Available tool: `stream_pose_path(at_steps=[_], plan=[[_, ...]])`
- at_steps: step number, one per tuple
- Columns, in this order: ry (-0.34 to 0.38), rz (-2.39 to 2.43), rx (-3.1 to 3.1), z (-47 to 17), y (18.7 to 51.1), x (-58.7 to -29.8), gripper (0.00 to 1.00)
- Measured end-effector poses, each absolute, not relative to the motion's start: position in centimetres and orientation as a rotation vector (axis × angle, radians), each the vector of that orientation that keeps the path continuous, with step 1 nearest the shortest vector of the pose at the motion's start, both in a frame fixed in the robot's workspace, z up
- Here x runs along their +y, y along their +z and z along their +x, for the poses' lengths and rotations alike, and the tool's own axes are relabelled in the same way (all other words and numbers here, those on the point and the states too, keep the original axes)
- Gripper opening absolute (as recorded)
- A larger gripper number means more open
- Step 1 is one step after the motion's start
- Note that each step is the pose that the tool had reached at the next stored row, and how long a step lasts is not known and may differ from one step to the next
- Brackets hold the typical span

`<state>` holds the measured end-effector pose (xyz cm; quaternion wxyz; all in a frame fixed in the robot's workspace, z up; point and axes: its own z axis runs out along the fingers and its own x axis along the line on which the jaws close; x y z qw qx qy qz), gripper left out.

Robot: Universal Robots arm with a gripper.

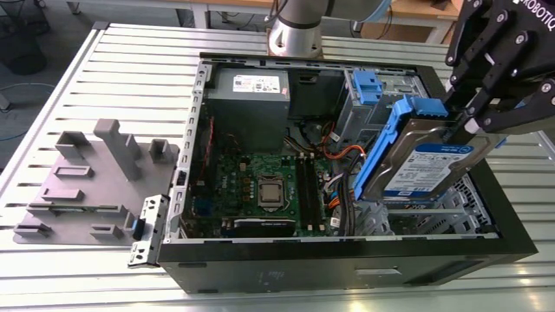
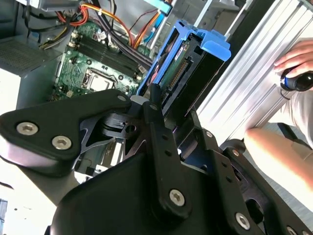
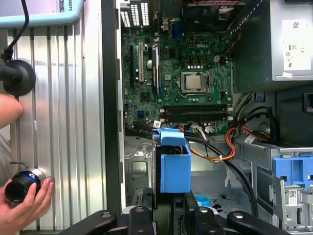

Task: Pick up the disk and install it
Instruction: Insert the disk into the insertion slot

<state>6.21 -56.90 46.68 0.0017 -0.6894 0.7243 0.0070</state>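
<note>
The gripper (image 1: pixel 464 127) is clamped on the disk (image 1: pixel 420 166), its black fingers pinching the upper edge from both sides, so the drive hangs below it, tilted, with the white-and-blue label facing outward and the blue carrier bracket running along the edge toward the exterior view's left. The disk is held up in the air over the open computer case (image 1: pixel 347 257), directly above the metal drive cage (image 1: pixel 416 218) and not seated in it. Beside the gripper, deeper in the case, a second blue carrier (image 1: pixel 368 84) sits in its slot. Further out from the gripper lies the green motherboard (image 1: pixel 260 185), with the grey power supply box (image 1: pixel 251 97) beyond it. Well away from the gripper, outside the case, a grey fixture (image 1: pixel 87 175) rests on the slatted table (image 1: pixel 113 71). In the first wrist view a person's hand (image 3: pixel 24 203) grips a dark knob (image 3: pixel 22 182) on that table, across the case wall from the held disk (image 3: pixel 174 166).
</note>
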Motion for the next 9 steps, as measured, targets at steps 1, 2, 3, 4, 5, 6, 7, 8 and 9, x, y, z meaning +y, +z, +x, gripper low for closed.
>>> stream_pose_path(at_steps=[1,2,3,4,5,6,7,8,9], plan=[[0.022,-2.164,2.273,6.4,46.7,-56.9,0.35],[0.022,-2.164,2.273,6.6,46.7,-56.9,0.35],[0.022,-2.164,2.273,6.8,46.6,-56.9,0.35],[0.022,-2.164,2.273,7.0,46.6,-56.9,0.35],[0.022,-2.164,2.273,7.2,46.6,-56.9,0.35],[0.022,-2.164,2.273,7.4,46.6,-56.9,0.35],[0.022,-2.163,2.273,7.7,46.6,-56.9,0.35],[0.022,-2.164,2.273,7.9,46.6,-56.9,0.35],[0.022,-2.164,2.273,8.1,46.6,-56.9,0.35]])
